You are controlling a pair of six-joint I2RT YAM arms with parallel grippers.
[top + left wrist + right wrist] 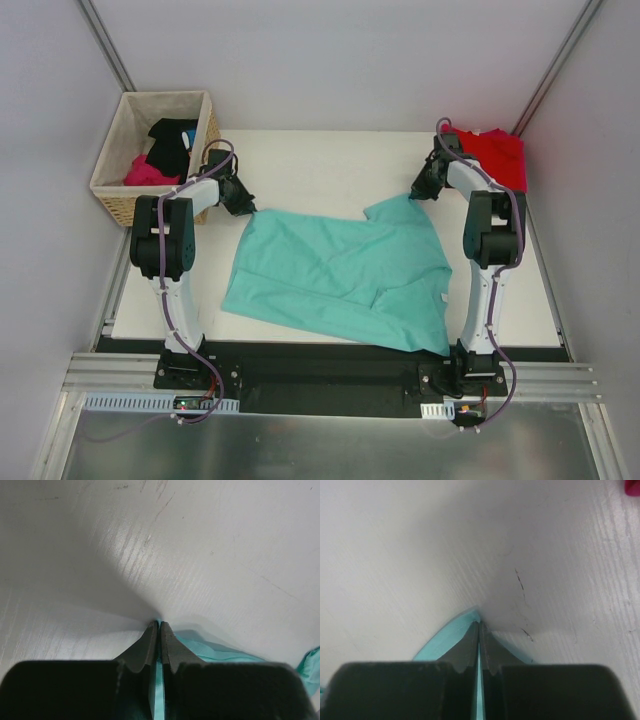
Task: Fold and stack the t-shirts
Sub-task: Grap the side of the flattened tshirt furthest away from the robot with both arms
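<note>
The teal t-shirt [340, 275] lies spread and creased across the middle of the white table [320, 160]. My left gripper [247, 208] is shut on its far left corner; teal cloth [220, 652] shows between and beside the black fingers [150, 642]. My right gripper [413, 194] is shut on the far right corner, with a teal edge [447, 637] pinched between its fingers [490, 647]. The red t-shirt [495, 155] lies folded at the table's far right corner, behind the right arm.
A wicker basket [118, 190] stands at the far left, on the table corner, holding a black garment [172, 140] and a magenta-pink one [145, 172]. Grey walls enclose the table on three sides. A sliver of red shows at the right wrist view's top corner [632, 487].
</note>
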